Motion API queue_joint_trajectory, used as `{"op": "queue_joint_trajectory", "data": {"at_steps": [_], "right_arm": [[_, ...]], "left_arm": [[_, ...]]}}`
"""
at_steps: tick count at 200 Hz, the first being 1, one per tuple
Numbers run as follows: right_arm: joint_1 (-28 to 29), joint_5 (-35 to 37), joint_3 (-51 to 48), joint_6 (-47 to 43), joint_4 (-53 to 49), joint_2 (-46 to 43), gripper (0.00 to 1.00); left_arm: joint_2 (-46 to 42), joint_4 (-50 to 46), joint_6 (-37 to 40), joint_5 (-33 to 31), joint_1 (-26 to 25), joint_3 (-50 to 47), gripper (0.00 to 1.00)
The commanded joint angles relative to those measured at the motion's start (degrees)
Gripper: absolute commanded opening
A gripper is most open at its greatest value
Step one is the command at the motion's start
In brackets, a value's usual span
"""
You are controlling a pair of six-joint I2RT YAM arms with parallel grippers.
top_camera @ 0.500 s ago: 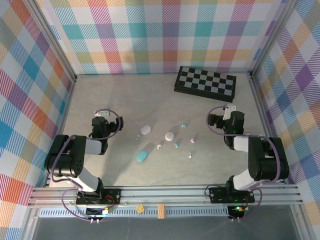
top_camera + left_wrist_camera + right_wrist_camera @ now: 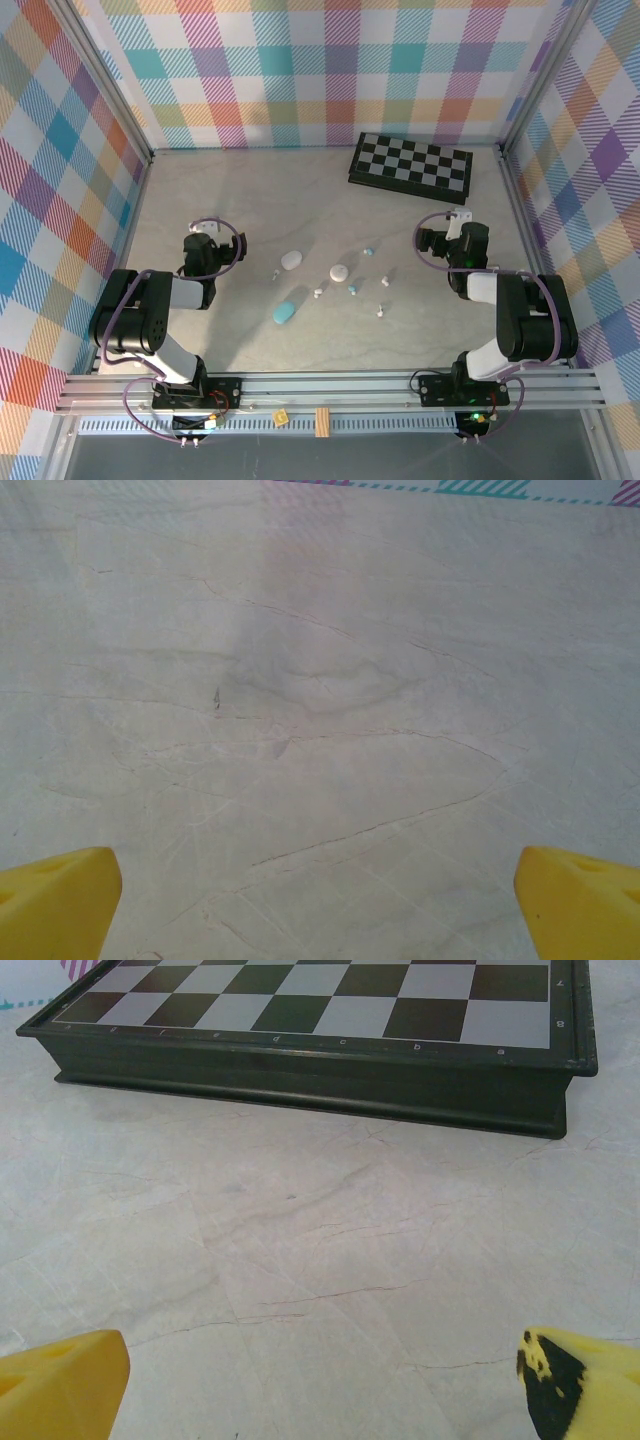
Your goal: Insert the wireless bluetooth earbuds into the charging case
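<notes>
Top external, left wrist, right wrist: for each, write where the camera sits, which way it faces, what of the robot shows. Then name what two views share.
Top external: above and behind, looking down on the table and earbuds; left arm and right arm show.
Left wrist: low, facing across bare table; open left jaws at bottom corners.
Right wrist: low, facing the chessboard; open right jaws at bottom corners.
Shared: the chessboard, in top external and right wrist.

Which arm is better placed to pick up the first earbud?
Right, probably. Both grippers are open, but most earbuds lie nearer the right gripper than the left gripper.
</notes>
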Motion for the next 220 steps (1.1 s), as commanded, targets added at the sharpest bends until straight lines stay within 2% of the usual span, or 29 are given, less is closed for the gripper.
{"op": "queue_joint_trajectory", "data": {"at_steps": [1, 45, 64, 85, 107, 131, 163, 196, 220], "right_arm": [[0.2, -0.8, 1.0, -0.6, 1.3, 0.1, 0.99], [0.1, -1.4, 0.6, -0.8, 1.8, -0.1, 0.99], [0.3, -4.1, 2.0, -2.4, -3.3, -2.7, 0.99], [2.0, -5.5, 3.7, -5.3, -9.5, -7.3, 0.99], [6.9, -6.0, 5.8, -11.7, -15.5, -11.0, 0.99], [11.1, -14.4, 11.2, -15.0, -26.5, -14.2, 0.99], [22.6, -20.8, 18.1, -24.7, -40.0, -15.1, 0.99], [35.2, -28.2, 25.6, -32.7, -51.4, -10.3, 0.99], [43.9, -25.1, 31.5, -39.8, -57.6, -3.4, 0.99]], "left_arm": [[0.1, 0.2, 0.9, 0.2, -0.3, 1.1, 1.00], [0.0, 0.7, 1.0, 0.2, -0.3, 0.8, 1.00], [-1.9, -1.5, 0.7, -0.7, -0.4, 1.3, 1.00], [-7.1, -8.6, 0.6, -3.8, -1.1, 2.9, 1.00], [-14.3, -18.2, -0.8, -6.3, -1.9, 5.3, 1.00], [-20.6, -32.1, -5.6, -5.8, -2.2, 9.9, 1.00], [-24.9, -45.1, -11.9, -0.9, -2.8, 15.0, 1.00], [-28.8, -53.3, -17.1, 2.6, -2.8, 16.8, 1.00], [-31.5, -57.9, -19.4, 4.0, -2.9, 17.2, 1.00]]}}
